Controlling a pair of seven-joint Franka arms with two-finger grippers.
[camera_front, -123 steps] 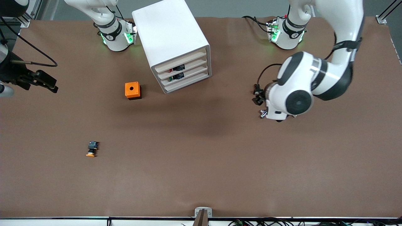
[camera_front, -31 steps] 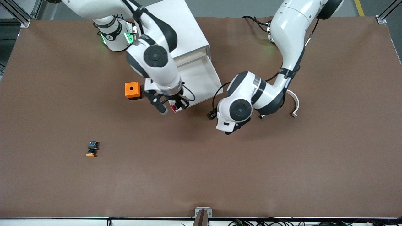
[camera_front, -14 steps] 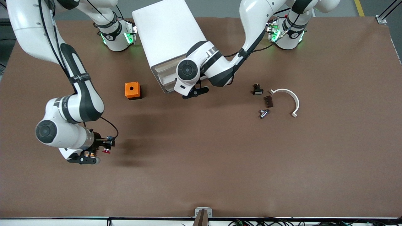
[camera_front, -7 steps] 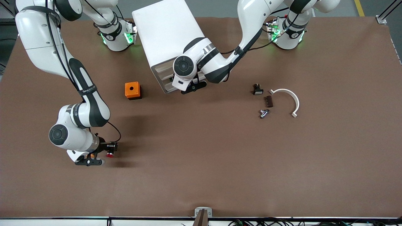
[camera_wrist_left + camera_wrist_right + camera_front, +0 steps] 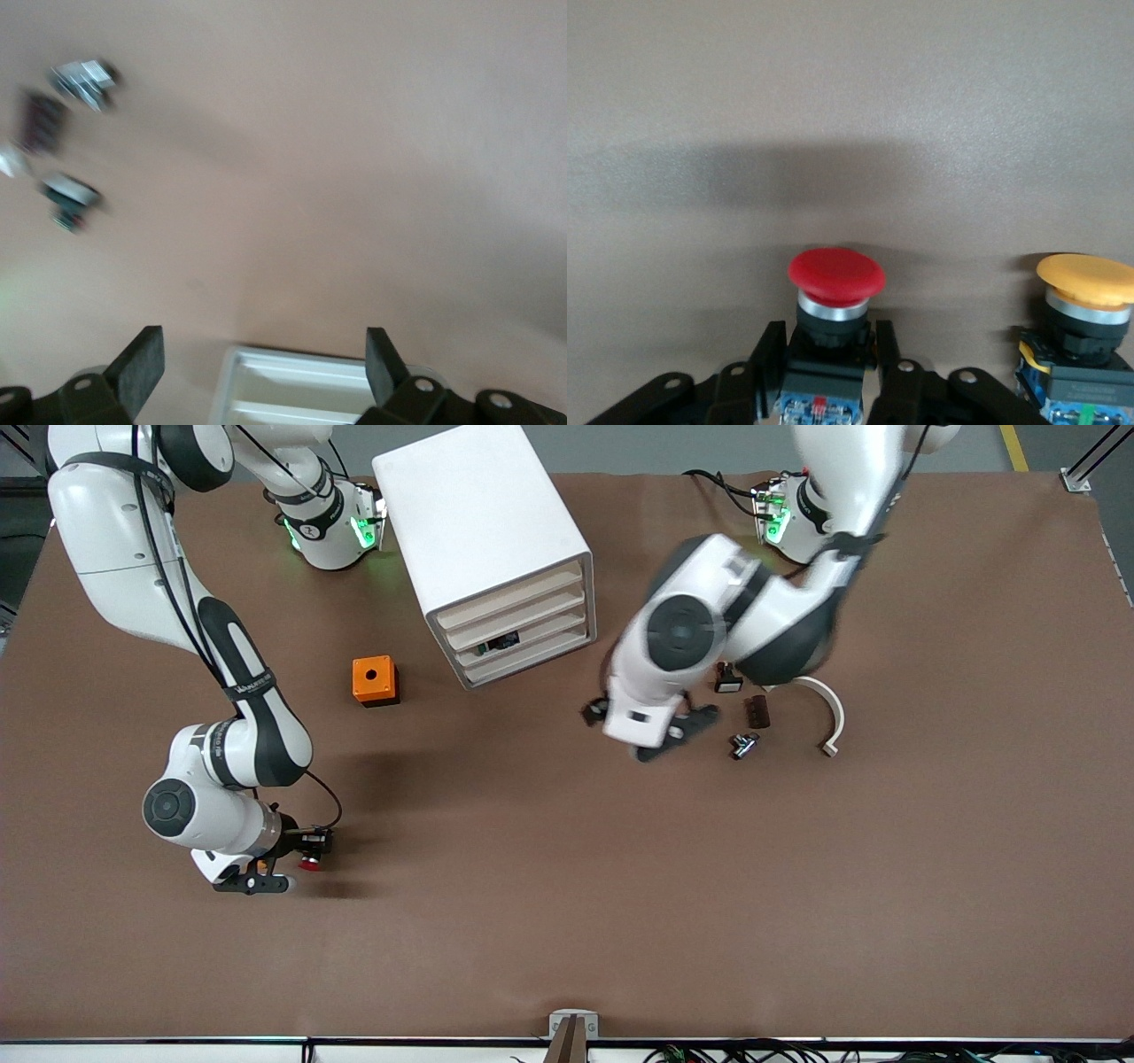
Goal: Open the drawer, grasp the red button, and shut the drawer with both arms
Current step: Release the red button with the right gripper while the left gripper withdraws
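- The button (image 5: 834, 305), red cap on a black-and-blue body, sits in the lower middle of the right wrist view, its body pinched between the two black fingers (image 5: 766, 354) of the right gripper (image 5: 824, 372); in the front view it shows as a red dot at the lower left (image 5: 309, 861).
- Its long axis runs straight out from the gripper, cap leading, so the button lies dead ahead of the hand and not to one side.
- Whether its cap touches the brown table (image 5: 567, 886) I cannot tell; it looks very low over it.
- Just beside it in the right wrist view stands a like button with an orange cap (image 5: 1085, 305), apart from the red one and outside the fingers.
- The right gripper (image 5: 266, 864) is by far the nearer hand; it holds the button narrowly.
- The drawer (image 5: 518, 622) lies in the upper middle of the front view, and all four fronts of the white cabinet (image 5: 478, 522) look flush, so I judge it shut.
- The left gripper (image 5: 656, 731) hangs over the table in the middle right of the front view, near small loose parts (image 5: 744, 713) and a white curved piece (image 5: 828, 708); its fingers (image 5: 142, 363) stand wide and hold nothing.
- An orange cube (image 5: 374, 680) rests beside the cabinet, toward the right arm's end.
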